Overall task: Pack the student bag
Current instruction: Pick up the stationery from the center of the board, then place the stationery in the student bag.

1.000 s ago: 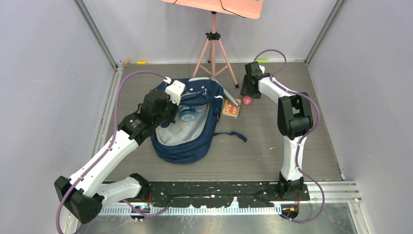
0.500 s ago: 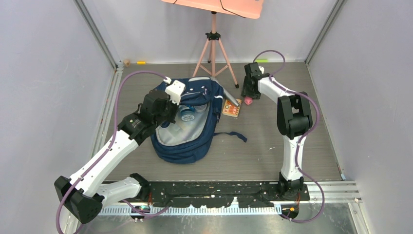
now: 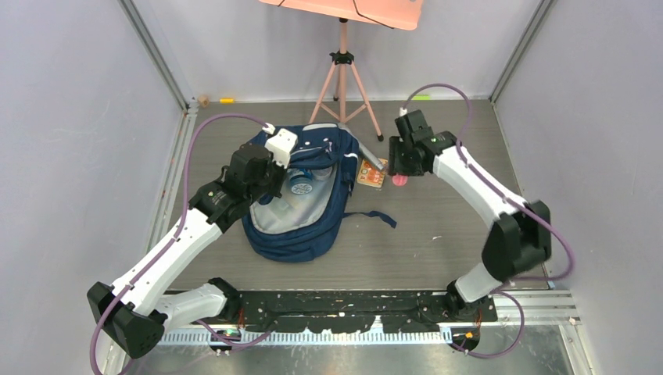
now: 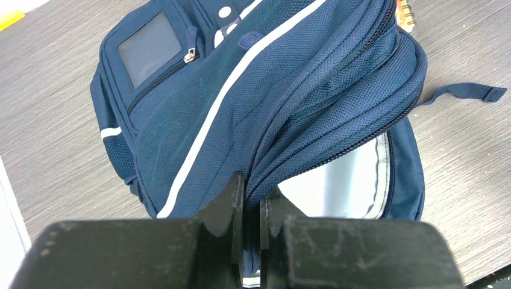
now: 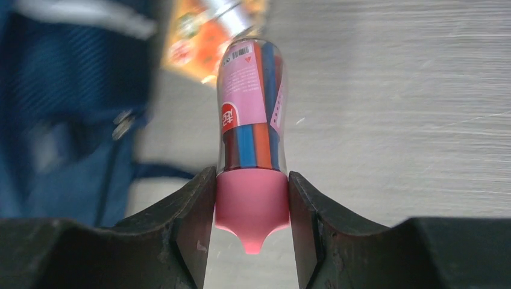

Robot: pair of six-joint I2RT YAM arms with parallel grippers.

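Note:
The student bag point(image 3: 313, 205), navy with thin white stripes and grey lining, lies open on the floor left of centre. My left gripper point(image 4: 252, 201) is shut on the bag's upper flap point(image 4: 313, 114) near the zip and holds it up; the grey lining point(image 4: 337, 189) shows beneath. My right gripper point(image 5: 252, 198) is shut on the pink cap point(image 5: 252, 208) of a clear tube of coloured pens point(image 5: 253, 114), held above the floor just right of the bag. In the top view the pink cap point(image 3: 399, 180) shows under the right gripper point(image 3: 400, 166).
An orange spiral notebook point(image 3: 372, 173) lies on the floor beside the bag's right edge. A round bluish object point(image 3: 301, 186) sits inside the bag. A pink tripod point(image 3: 342, 86) stands behind the bag. A dark strap point(image 3: 375, 217) trails to the bag's right.
My right arm has swung out and forward, lifting the pen tube off the floor and carrying it slightly nearer. The left arm and bag have not moved.

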